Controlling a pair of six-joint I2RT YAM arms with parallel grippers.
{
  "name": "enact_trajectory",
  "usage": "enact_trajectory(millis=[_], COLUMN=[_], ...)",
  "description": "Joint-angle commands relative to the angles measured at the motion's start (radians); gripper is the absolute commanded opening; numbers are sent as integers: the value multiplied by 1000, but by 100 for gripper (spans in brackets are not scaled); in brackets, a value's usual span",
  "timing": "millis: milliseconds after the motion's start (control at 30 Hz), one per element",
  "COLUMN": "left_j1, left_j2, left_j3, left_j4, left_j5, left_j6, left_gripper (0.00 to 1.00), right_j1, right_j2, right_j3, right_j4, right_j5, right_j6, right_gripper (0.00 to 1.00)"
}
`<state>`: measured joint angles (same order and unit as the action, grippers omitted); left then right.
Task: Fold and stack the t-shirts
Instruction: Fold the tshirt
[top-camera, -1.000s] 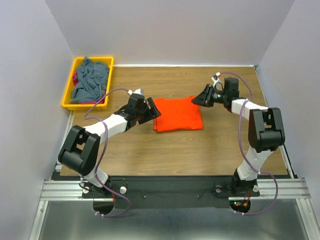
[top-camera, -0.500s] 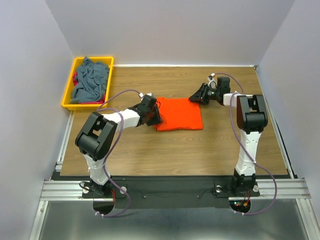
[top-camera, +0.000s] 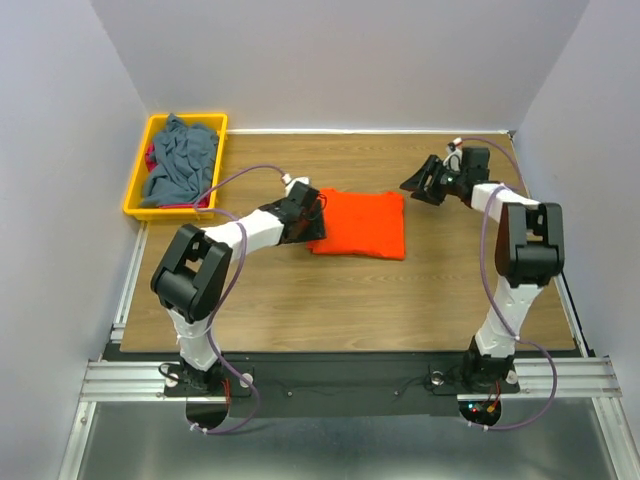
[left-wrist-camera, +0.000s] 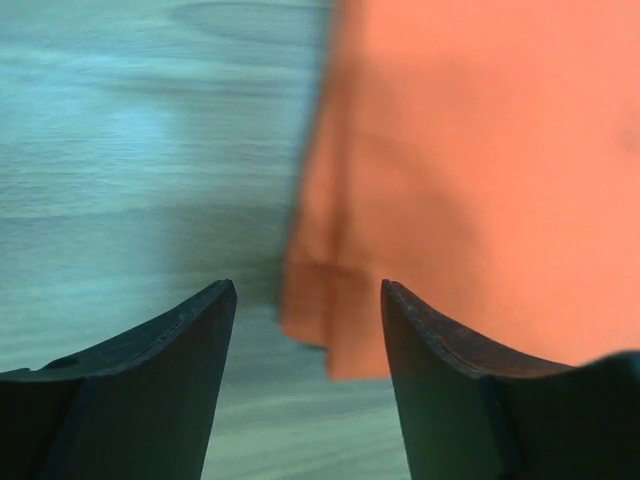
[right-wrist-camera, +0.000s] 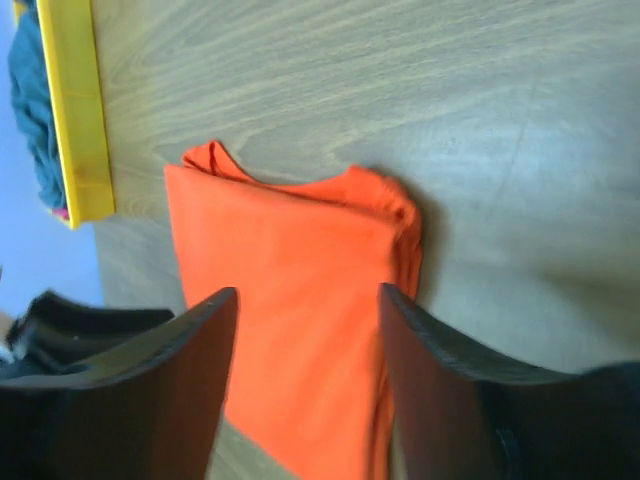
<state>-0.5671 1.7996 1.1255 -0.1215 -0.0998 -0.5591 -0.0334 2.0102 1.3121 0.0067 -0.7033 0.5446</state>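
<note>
A bright orange t-shirt (top-camera: 362, 224) lies folded into a rectangle on the middle of the wooden table (top-camera: 400, 300). It also shows in the left wrist view (left-wrist-camera: 470, 170) and the right wrist view (right-wrist-camera: 290, 300). My left gripper (top-camera: 311, 212) is open and empty at the shirt's left edge, its jaws either side of a folded corner (left-wrist-camera: 307, 292). My right gripper (top-camera: 415, 182) is open and empty just off the shirt's far right corner. A slate grey-blue t-shirt (top-camera: 182, 158) lies crumpled in the yellow bin (top-camera: 136, 192), with a bit of red cloth (top-camera: 150, 157) under it.
The yellow bin stands at the far left of the table and shows at the edge of the right wrist view (right-wrist-camera: 78, 110). White walls close in the table on three sides. A metal rail (top-camera: 340, 380) carries both arm bases at the near edge.
The folded orange shirt has barely moved. My left gripper stayed at its left edge. My right gripper drew back from the shirt toward the right.
</note>
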Motion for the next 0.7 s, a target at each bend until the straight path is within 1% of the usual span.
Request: enact_trajectory(millis=[0,33,67,100,167,200,267,300,333,367,400,433,500,533,667], left_j1=[-146,-192,-206,-218,-223,-223,-221,-221,-218,-211,-202,-192,-168,-142,-117], left_j2=[-89,-80,-75,-69,-56,-54,-51,-48,-33,-23,-16,-3,13,44,154], left_j3=[141,179,194,206,217,208,183,169,155,146,132,91,48,19,5], left_j4=[-69,-73,-72,-70,-47,-2,67,106,179,213,255,357,460,536,577], left_j5=[-142,-167,-173,-175,-132,-76,9,53,154,199,240,306,362,412,480], left_j6=[230,246,255,255,217,187,159,142,127,98,81,59,-14,-39,-93], left_gripper=[74,74,71,67,57,47,41,36,34,29,27,26,19,19,18], right_j1=[-5,-5,-5,-5,-5,-3,-3,-3,-3,-3,-3,-3,-3,-3,-3], right_j2=[-191,-253,-280,-310,-363,-375,-413,-424,-436,-453,-459,-465,-476,-478,-478], right_j3=[-58,-77,-103,-123,-166,-177,-218,-237,-250,-278,-289,-300,-330,-339,-364], right_j4=[-199,-215,-223,-224,-223,-223,-223,-223,-224,-223,-223,-221,-223,-223,-221], right_j5=[236,260,272,274,199,136,104,96,87,82,79,71,65,59,59], right_j6=[-67,-69,-71,-68,-61,-63,-61,-64,-69,-77,-83,-92,-98,-101,-115], right_gripper=[69,69,69,68,66,66,65,65,65,65,65,64,64,64,64])
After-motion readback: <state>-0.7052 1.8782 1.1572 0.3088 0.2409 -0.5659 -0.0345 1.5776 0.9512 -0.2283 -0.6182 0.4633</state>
